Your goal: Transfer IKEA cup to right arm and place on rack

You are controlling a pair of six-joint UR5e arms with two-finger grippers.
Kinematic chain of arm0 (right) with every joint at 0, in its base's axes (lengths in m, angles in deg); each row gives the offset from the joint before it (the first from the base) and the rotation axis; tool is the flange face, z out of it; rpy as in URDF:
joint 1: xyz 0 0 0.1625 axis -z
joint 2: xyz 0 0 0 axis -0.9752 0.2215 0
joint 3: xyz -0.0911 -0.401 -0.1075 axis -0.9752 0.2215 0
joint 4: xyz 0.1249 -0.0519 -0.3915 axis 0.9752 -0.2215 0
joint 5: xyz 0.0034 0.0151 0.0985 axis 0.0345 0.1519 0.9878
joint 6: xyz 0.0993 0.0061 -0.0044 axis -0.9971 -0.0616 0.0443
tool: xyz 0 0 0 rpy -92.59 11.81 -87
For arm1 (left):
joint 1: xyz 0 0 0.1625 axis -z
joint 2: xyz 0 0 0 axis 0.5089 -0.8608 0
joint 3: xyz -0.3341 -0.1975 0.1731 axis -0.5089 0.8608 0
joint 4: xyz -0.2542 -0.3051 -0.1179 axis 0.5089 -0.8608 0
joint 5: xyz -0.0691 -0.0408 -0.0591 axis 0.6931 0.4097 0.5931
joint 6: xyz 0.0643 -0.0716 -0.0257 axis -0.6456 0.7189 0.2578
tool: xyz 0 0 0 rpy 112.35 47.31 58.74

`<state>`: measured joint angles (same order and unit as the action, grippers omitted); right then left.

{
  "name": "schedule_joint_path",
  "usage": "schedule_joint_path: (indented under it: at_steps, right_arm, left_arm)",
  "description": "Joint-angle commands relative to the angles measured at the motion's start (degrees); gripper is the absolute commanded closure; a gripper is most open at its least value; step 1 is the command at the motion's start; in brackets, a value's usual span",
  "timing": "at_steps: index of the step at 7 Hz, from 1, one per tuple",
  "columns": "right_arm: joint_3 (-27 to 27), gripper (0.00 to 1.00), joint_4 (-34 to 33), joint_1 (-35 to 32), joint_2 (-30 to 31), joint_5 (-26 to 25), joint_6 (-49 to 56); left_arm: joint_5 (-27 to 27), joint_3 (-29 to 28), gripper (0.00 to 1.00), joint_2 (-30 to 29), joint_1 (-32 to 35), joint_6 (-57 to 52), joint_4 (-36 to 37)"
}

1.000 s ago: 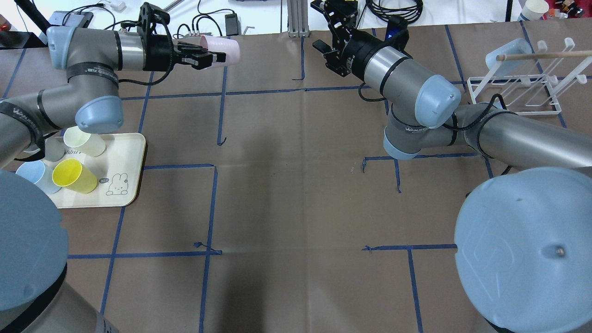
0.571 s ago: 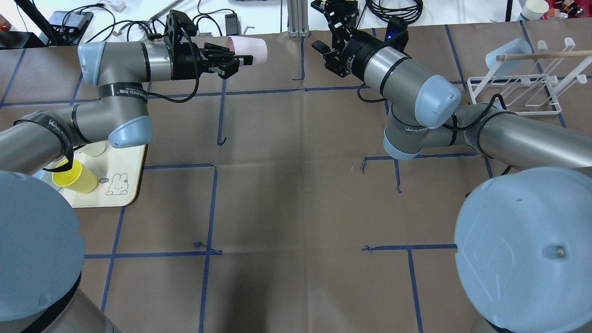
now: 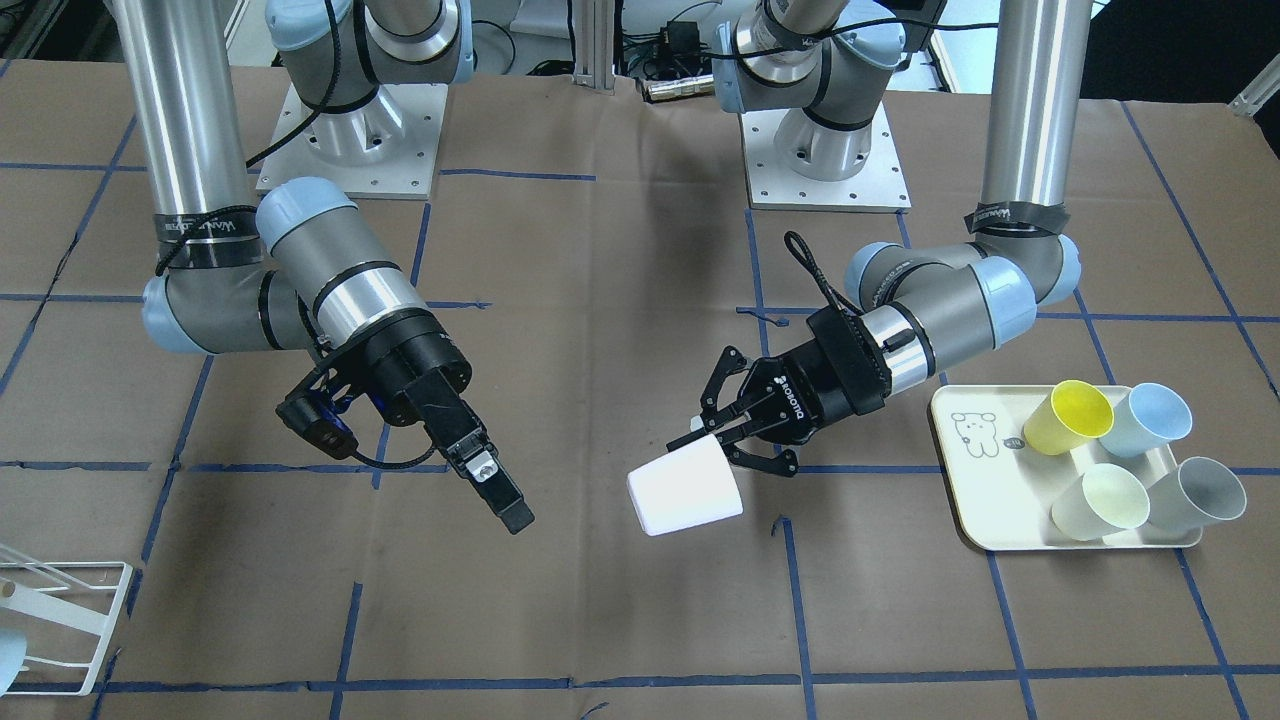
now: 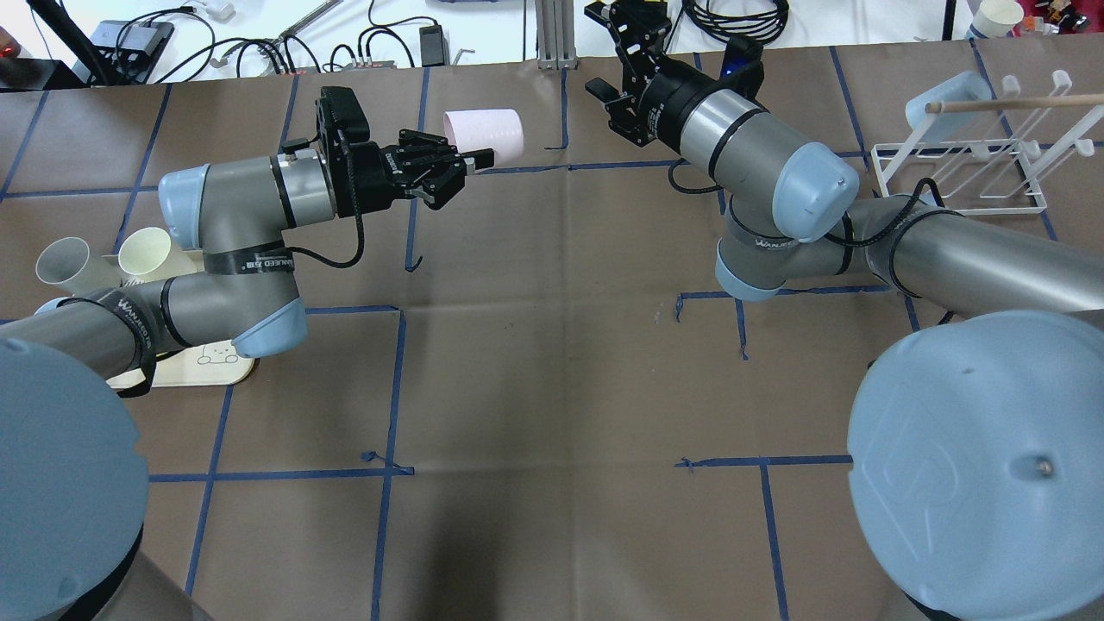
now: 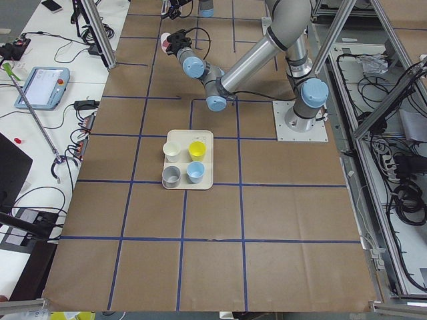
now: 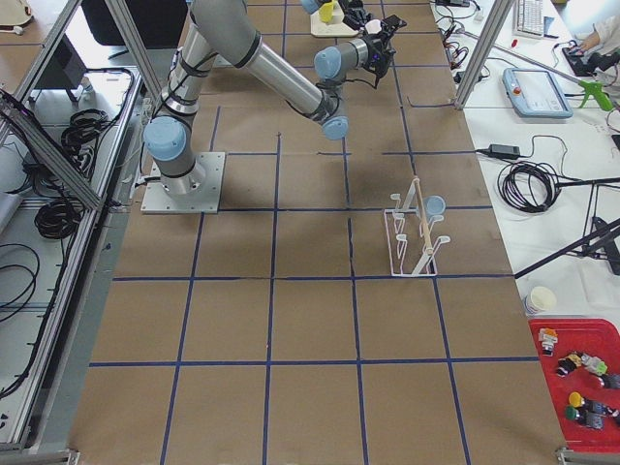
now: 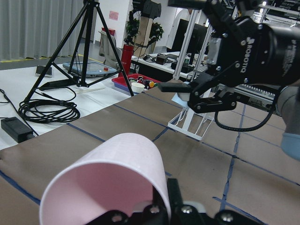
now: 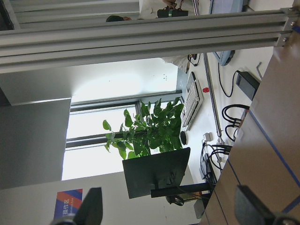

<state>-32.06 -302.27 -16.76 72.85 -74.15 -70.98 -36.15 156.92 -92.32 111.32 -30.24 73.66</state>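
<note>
Our left gripper (image 4: 473,158) grips the pale pink IKEA cup (image 4: 485,135) sideways by its rim above the table's far middle. Our right gripper (image 4: 601,49) hangs spread wide near it, with the rack (image 4: 966,210) at far right.

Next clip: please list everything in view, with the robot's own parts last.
Table: one, brown paper with a blue tape grid.
Tray: one, cream, on the robot's left.
Yellow cup, blue cup, cream cup, grey cup: one each, on the tray.
Pink cup: one, held sideways above the table.
Rack: one, white wire, on the robot's right.
Rack cup: one, pale blue, on the rack.
Wooden rod: one, at the rack's top.
Left gripper: black, shut on the pink cup.
Right gripper: black, open, empty.
</note>
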Motion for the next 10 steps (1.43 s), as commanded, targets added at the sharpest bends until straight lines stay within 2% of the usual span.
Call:
schedule_joint_path:
  at_steps: [1, 2, 3, 4, 7, 9, 10]
  right_arm:
    - [-0.3, 0.0, 3.8, 0.0, 1.0, -3.0, 0.0]
    - [-1.2, 0.0, 4.8, -0.1, 1.2, -3.1, 0.0]
    - [-2.8, 0.0, 4.7, -0.1, 1.3, -3.2, 0.0]
    - [-4.8, 0.0, 4.8, -0.3, 2.2, -3.0, 0.0]
    - [-8.4, 0.0, 6.1, -2.4, 6.0, -3.5, 0.0]
    - [-8.3, 0.0, 6.1, -5.5, 6.1, -4.5, 0.3]
    - [-8.5, 0.0, 6.1, -6.3, 6.1, -4.6, 0.3]
  left_arm:
    - [4.5, 1.5, 1.0, 2.0, 0.4, 8.7, 4.5]
    - [4.6, 1.8, 1.0, 2.4, 0.5, 8.7, 4.5]
    - [7.2, 1.8, 1.0, 2.0, 0.5, 8.4, 4.7]
    - [8.0, 1.8, 1.0, 1.2, 0.5, 8.3, 7.5]
    - [6.9, 1.1, 1.0, 1.2, 0.5, 8.3, 10.2]
    - [-2.6, 0.8, 1.0, 1.6, 2.7, 8.7, 10.3]
    - [-5.3, 0.8, 1.0, 1.7, 4.2, 8.7, 10.4]
